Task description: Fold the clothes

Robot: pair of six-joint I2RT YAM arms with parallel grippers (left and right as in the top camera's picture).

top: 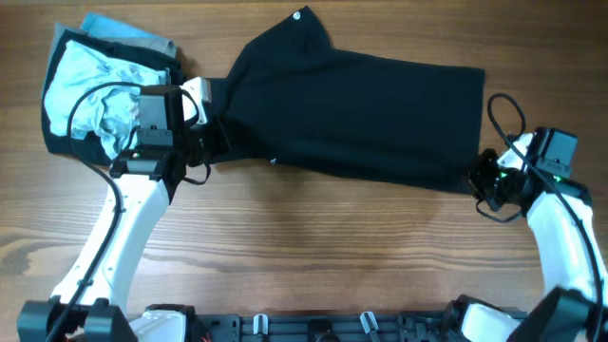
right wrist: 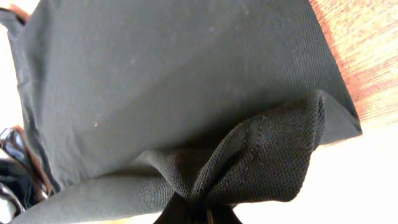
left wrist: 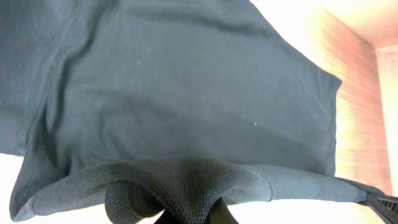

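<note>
The black T-shirt (top: pixel 351 109) lies stretched across the table's far half, folded into a long band, with a small white mark near its top edge. My left gripper (top: pixel 207 141) is shut on the shirt's left end; the left wrist view shows the fabric (left wrist: pixel 186 112) bunched at the jaws (left wrist: pixel 193 214). My right gripper (top: pixel 478 178) is shut on the shirt's right lower corner; the right wrist view shows the cloth (right wrist: pixel 174 87) pinched into a pleat at the jaws (right wrist: pixel 199 211). Both ends are held well above the wood.
A pile of other garments, pale blue (top: pixel 95 90) on black, lies at the far left behind my left arm. Bare wooden table (top: pixel 323 256) spans the near half. The arm bases stand along the near edge.
</note>
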